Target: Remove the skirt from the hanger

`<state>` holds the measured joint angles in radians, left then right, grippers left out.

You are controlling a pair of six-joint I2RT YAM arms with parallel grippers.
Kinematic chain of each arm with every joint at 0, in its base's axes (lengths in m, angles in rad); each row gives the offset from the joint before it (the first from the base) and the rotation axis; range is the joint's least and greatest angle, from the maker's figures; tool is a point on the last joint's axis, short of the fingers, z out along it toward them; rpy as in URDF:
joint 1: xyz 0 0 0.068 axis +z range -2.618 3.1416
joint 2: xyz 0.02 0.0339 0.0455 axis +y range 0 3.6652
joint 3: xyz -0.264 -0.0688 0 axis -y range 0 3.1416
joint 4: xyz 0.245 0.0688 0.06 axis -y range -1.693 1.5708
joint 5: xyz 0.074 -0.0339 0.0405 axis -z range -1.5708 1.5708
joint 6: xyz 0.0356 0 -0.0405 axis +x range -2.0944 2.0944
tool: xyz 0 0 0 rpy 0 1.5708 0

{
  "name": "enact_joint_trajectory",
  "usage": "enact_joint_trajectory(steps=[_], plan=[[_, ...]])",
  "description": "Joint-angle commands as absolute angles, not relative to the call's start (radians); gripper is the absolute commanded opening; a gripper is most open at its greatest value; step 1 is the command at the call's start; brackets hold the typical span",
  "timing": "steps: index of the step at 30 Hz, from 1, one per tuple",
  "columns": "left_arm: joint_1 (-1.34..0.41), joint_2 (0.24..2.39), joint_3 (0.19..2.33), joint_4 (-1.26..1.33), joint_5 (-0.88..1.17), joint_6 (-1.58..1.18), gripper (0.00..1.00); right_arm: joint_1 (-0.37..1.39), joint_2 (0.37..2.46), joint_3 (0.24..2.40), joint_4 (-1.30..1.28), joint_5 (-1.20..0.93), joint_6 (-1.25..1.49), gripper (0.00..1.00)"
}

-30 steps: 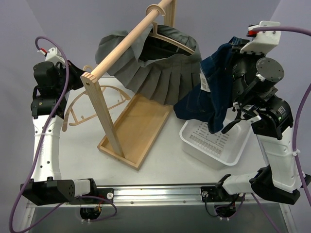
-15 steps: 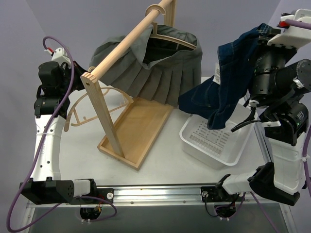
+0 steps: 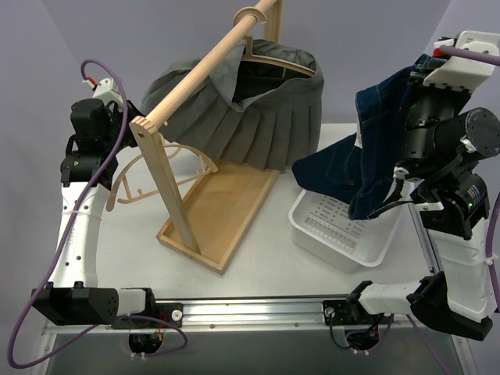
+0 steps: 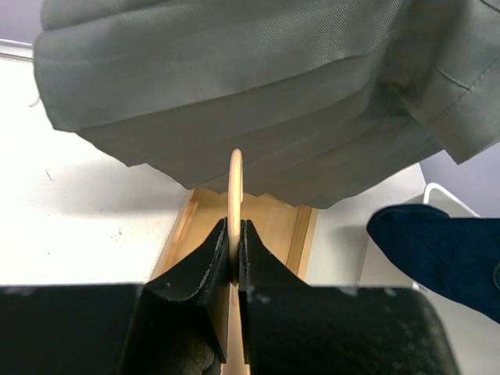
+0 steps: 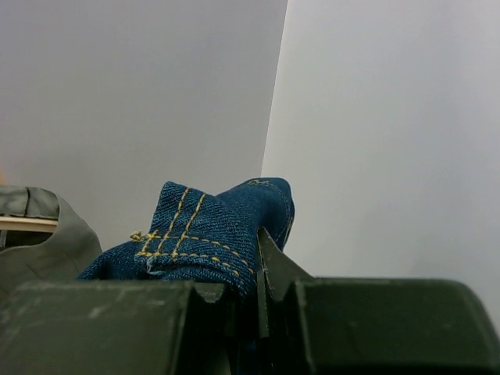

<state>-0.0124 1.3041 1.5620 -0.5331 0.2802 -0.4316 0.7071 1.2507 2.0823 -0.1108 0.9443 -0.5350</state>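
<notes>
My right gripper (image 3: 423,76) is shut on the waistband of a dark blue denim skirt (image 3: 373,160), which hangs from it above the white basket (image 3: 344,248). In the right wrist view the denim fold (image 5: 205,233) sits between my fingers (image 5: 269,266). My left gripper (image 3: 121,144) is shut on a bare wooden hanger (image 3: 197,154) low beside the rack post. In the left wrist view the hanger's thin edge (image 4: 235,183) is pinched between the jaws of that gripper (image 4: 234,250). A grey pleated skirt (image 3: 250,125) hangs on a second hanger on the rail.
The wooden rack has a slanted rail (image 3: 203,70) and a long tray base (image 3: 219,207) across the middle of the table. The grey skirt fills the top of the left wrist view (image 4: 258,94), with the denim hem (image 4: 445,258) at the right.
My right arm has lifted the denim skirt and carried it right, away from the rack, over the basket. My left arm has shifted slightly right with the hanger.
</notes>
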Motion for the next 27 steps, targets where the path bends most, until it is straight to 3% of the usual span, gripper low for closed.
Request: enact_joint_trajectory(steps=[1,14,27], plan=[[-0.029,1.304,1.617,-0.526,0.273,-0.413,0.02,0.712,1.209,2.051,0.031,0.98,-0.561,0.0],[-0.054,1.313,1.615,-0.525,0.259,-0.408,0.02,0.793,1.158,2.143,0.018,1.035,-0.626,0.0],[-0.074,1.327,1.638,-0.54,0.261,-0.4,0.02,0.871,1.118,1.945,0.152,1.114,-0.729,0.0]])
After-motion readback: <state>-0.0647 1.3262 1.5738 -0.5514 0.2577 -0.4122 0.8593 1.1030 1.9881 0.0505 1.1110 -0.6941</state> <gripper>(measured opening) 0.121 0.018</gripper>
